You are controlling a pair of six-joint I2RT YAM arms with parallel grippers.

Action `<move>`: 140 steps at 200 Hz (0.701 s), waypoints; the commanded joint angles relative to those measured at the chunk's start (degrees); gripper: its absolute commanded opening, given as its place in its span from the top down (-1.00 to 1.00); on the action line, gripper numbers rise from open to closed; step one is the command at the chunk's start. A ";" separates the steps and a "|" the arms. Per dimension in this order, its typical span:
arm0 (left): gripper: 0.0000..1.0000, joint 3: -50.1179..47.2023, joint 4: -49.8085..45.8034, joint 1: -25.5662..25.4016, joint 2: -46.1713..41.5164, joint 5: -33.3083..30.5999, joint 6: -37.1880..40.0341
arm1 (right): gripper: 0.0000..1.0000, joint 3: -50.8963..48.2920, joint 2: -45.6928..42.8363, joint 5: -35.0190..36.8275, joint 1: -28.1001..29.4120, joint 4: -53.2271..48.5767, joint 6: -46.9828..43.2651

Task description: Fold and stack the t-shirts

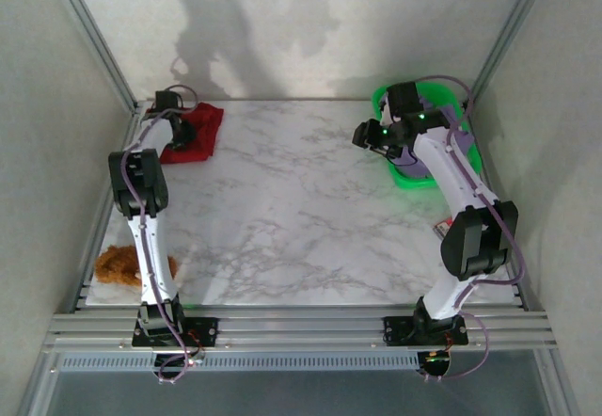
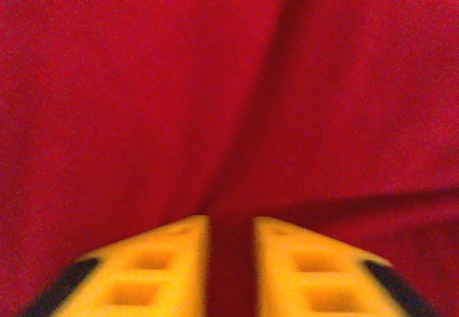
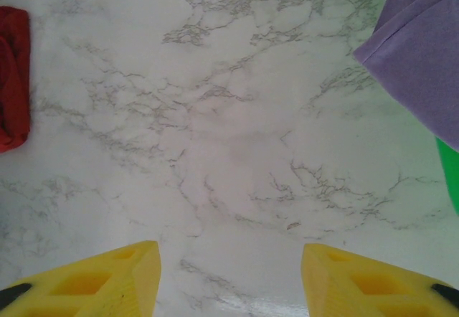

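Both jaws parted: left narrowly, seemingly touching red t-shirt (image 2: 143, 80); right wide above table (image 3: 215, 152).

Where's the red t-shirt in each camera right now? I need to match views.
Top external: red t-shirt at the far-left corner of the marble table.
Left wrist: red t-shirt close up, a fold running down its middle.
Right wrist: red t-shirt at the left edge.
Shared landmark: marble table, top and right wrist views.

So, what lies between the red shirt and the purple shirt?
Nothing: in the right wrist view the table between the red shirt and the purple shirt is bare marble.
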 commanded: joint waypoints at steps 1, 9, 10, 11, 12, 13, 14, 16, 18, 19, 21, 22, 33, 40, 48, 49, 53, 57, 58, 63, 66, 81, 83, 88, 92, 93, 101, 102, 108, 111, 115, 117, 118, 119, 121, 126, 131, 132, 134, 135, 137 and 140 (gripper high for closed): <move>-0.04 -7.80 0.92 -1.92 -10.56 4.35 -0.94 | -0.15 -0.35 -2.81 2.20 -0.65 -1.24 -0.65; -0.76 -10.50 2.14 -1.92 -14.45 4.11 -1.14 | -0.35 -1.07 -3.85 2.84 -0.72 -1.01 -0.91; -0.88 -10.83 2.21 -1.92 -14.88 4.06 -1.17 | -0.40 -1.18 -3.98 2.93 -0.70 -0.92 -0.94; -0.93 -11.17 2.34 -1.92 -15.40 3.99 -1.18 | -0.46 -1.28 -4.13 2.98 -0.73 -0.87 -1.00; -0.96 -11.47 2.44 -1.92 -15.88 3.91 -1.18 | -0.51 -1.42 -4.29 3.00 -0.75 -0.81 -1.03; -0.98 -11.62 2.54 -1.92 -16.38 3.87 -1.19 | -0.56 -1.58 -4.46 3.06 -0.76 -0.68 -1.04; -0.98 -12.05 2.63 -1.92 -16.85 3.85 -1.19 | -0.61 -1.70 -4.59 3.13 -0.80 -0.62 -1.05; -0.99 -12.81 2.88 -1.88 -17.80 3.79 -1.30 | -0.71 -1.93 -4.91 3.36 -0.88 -0.56 -1.17; -0.99 -13.41 3.20 -1.85 -18.74 3.64 -1.35 | -0.82 -2.22 -5.21 3.51 -0.93 -0.43 -1.22; -0.99 -13.73 3.32 -1.84 -19.26 3.56 -1.36 | -0.88 -2.38 -5.36 3.57 -0.98 -0.36 -1.31; -0.99 -14.35 3.64 -1.86 -20.23 3.45 -1.41 | -0.95 -2.67 -5.69 3.67 -0.99 -0.25 -1.43; -0.99 -14.64 3.76 -1.85 -20.66 3.38 -1.43 | -0.97 -2.77 -5.82 3.79 -1.01 -0.23 -1.51; -0.99 -18.44 5.77 -1.66 -25.78 2.96 -1.32 | -0.98 -3.95 -7.28 5.22 -1.13 -0.20 -2.43; -0.99 -21.84 8.39 -1.53 -29.41 2.72 -1.34 | -0.98 -4.91 -8.18 6.25 -1.20 0.07 -3.36; -0.99 -27.51 13.51 -1.41 -34.19 2.62 -1.77 | -0.98 -6.79 -9.56 8.23 -1.20 1.11 -4.42; -0.99 -28.34 14.40 -1.36 -34.86 2.65 -1.83 | -0.98 -7.08 -9.78 8.62 -1.20 1.37 -4.54; -0.99 -31.86 18.01 -1.17 -37.40 2.98 -2.00 | -0.98 -8.62 -10.76 10.00 -1.20 2.60 -5.01; -0.99 -35.32 21.99 -0.91 -39.75 3.45 -2.38 | -0.98 -10.56 -11.88 11.66 -1.19 4.39 -5.49; -0.99 -36.42 23.04 -0.85 -40.49 3.51 -2.49 | -0.98 -11.16 -12.17 12.09 -1.20 4.90 -5.65; -0.99 -41.51 28.49 -0.43 -43.76 4.18 -2.80 | -0.98 -14.29 -13.74 14.98 -1.20 7.83 -6.11; -0.99 -44.45 32.02 -0.28 -45.54 4.60 -2.70 | -0.98 -16.32 -14.89 16.91 -1.18 10.01 -6.52; -0.99 -59.17 49.58 -0.15 -53.45 3.98 -2.46 | -0.98 -30.84 -20.90 25.67 -1.14 26.24 -11.04; -0.99 -60.97 51.88 -0.10 -54.35 3.95 -2.39 | -0.98 -33.01 -21.73 26.46 -1.17 29.01 -12.37; -0.99 -65.36 57.26 -0.16 -56.35 3.68 -2.02 | -0.98 -38.18 -23.73 28.40 -1.18 35.35 -15.14; -0.99 -68.50 60.67 -0.29 -57.71 2.99 -1.97 | -0.98 -42.28 -25.20 29.85 -1.20 40.66 -17.13; -0.99 -69.23 61.62 -0.32 -58.04 2.79 -1.98 | -0.98 -42.79 -25.51 30.33 -1.20 42.15 -17.57; -0.99 -74.09 66.42 -0.42 -60.30 0.70 -2.30 | -0.98 -50.09 -27.69 32.89 -1.20 52.40 -20.83; -0.99 -74.57 66.87 -0.43 -60.52 0.55 -2.36 | -0.98 -51.10 -27.81 33.08 -1.20 53.52 -21.23; -0.99 -77.08 68.74 -0.42 -61.79 0.17 -1.71 | -0.98 -55.23 -28.41 33.93 -1.34 59.48 -24.09; -0.99 -78.09 69.28 -0.42 -62.28 -0.07 -1.42 | -0.98 -56.69 -28.37 34.67 -1.36 61.58 -25.17; -0.99 -79.41 70.02 -0.38 -62.82 -0.48 -1.29 | -0.98 -57.92 -28.07 36.02 -1.41 63.23 -25.87; -0.99 -80.01 70.46 -0.35 -63.06 -0.63 -1.32 | -0.98 -58.39 -27.85 36.72 -1.50 63.70 -26.02; -0.99 -80.30 70.69 -0.35 -63.18 -0.73 -1.34 | -0.98 -58.63 -27.71 37.14 -1.53 64.00 -26.07; -0.99 -80.62 70.94 -0.34 -63.28 -0.83 -1.31 | -0.98 -58.83 -27.56 37.53 -1.59 64.28 -26.13; -0.99 -81.30 71.46 -0.34 -63.46 -1.01 -1.20 | -0.98 -59.12 -27.15 38.22 -1.63 64.63 -26.18; -0.99 -83.03 73.17 -0.34 -64.04 -1.79 -0.73 | -0.98 -59.95 -26.18 39.05 -1.88 66.05 -26.35; -0.99 -85.00 75.40 -0.34 -64.60 -2.59 -0.16 | -0.98 -60.78 -24.98 39.36 -2.18 67.84 -26.86; -0.99 -85.43 75.85 -0.34 -64.74 -2.77 -0.06 | -0.98 -61.01 -24.70 39.43 -2.26 68.31 -26.97; -0.99 -86.15 76.73 -0.34 -64.95 -3.14 0.19 | -0.98 -61.40 -24.24 39.64 -2.37 69.26 -27.16; -0.99 -86.53 77.17 -0.34 -65.04 -3.30 0.34 | -0.98 -61.63 -23.97 39.70 -2.40 69.81 -27.29; -0.99 -87.19 77.94 -0.34 -65.22 -3.60 0.66 | -0.98 -62.13 -23.55 39.81 -2.47 71.06 -27.50; -0.99 -88.25 79.01 -0.34 -65.49 -3.93 1.17 | -0.98 -62.92 -22.81 39.85 -2.60 73.10 -27.75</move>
